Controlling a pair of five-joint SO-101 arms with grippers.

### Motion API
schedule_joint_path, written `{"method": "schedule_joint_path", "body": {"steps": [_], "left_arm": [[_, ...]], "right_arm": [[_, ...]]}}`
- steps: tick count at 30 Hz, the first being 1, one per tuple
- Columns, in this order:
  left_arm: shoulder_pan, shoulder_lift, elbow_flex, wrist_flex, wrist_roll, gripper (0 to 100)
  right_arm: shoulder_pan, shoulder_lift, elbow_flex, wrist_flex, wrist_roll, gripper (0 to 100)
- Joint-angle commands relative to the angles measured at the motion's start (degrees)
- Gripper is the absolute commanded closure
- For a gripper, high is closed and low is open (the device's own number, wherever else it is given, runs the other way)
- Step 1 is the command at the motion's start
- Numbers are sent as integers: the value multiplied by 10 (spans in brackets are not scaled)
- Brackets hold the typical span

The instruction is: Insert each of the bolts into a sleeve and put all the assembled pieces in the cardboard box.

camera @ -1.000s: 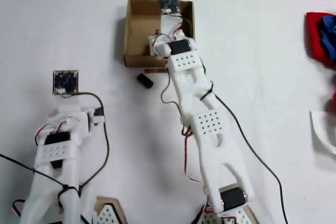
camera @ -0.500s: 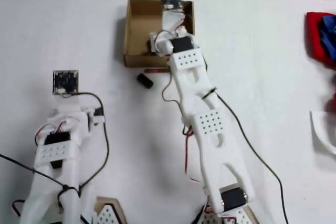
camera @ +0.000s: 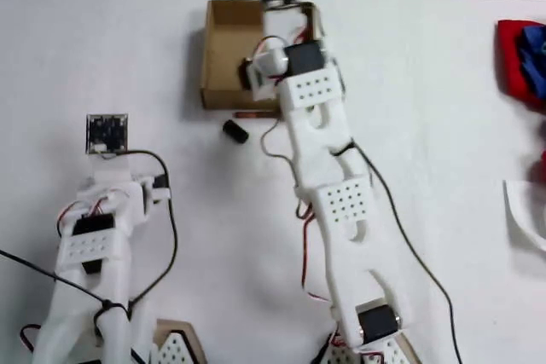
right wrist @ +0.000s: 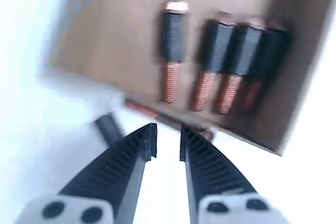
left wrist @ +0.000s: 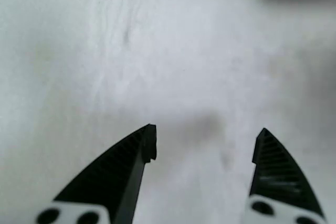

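The white table (camera: 426, 57) carries the cardboard box (camera: 223, 44), a loose bolt (camera: 254, 114), a black sleeve (camera: 235, 131) and red cloth (camera: 519, 57).

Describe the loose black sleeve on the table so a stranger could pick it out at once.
Find the cardboard box at the far side of the white table. Just outside its near wall lies a copper bolt, and beside that, slightly farther out, the sleeve. It is short and all black, while the sleeves inside the box each show a copper bolt.

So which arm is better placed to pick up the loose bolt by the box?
Right. The right gripper hangs by the cardboard box, bolt and sleeve close ahead; the left gripper is over bare table, farther off.
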Motion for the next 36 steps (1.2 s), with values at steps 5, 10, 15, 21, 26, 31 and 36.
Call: {"method": "schedule_joint_path", "body": {"steps": [5, 10, 15, 21, 26, 31, 36], "left_arm": [[5, -13, -2, -7, -4, 695], [5, -13, -2, -7, -4, 695], [5, -13, -2, -6, -4, 695], [5, -13, -2, -6, -4, 695], [5, -13, -2, -6, -4, 695], [5, -13, -2, -6, -4, 695], [5, -13, -2, -6, -4, 695]], "right_arm": [[-89, -169, 253, 15, 84, 939], [-108, -197, 382, -19, 149, 935], [-93, -162, 382, -67, 207, 833], [-94, -116, 382, -107, 236, 813], [-88, -94, 382, -152, 237, 816], [-74, -75, 382, -185, 238, 817], [-64, -50, 382, -188, 268, 837]]}}
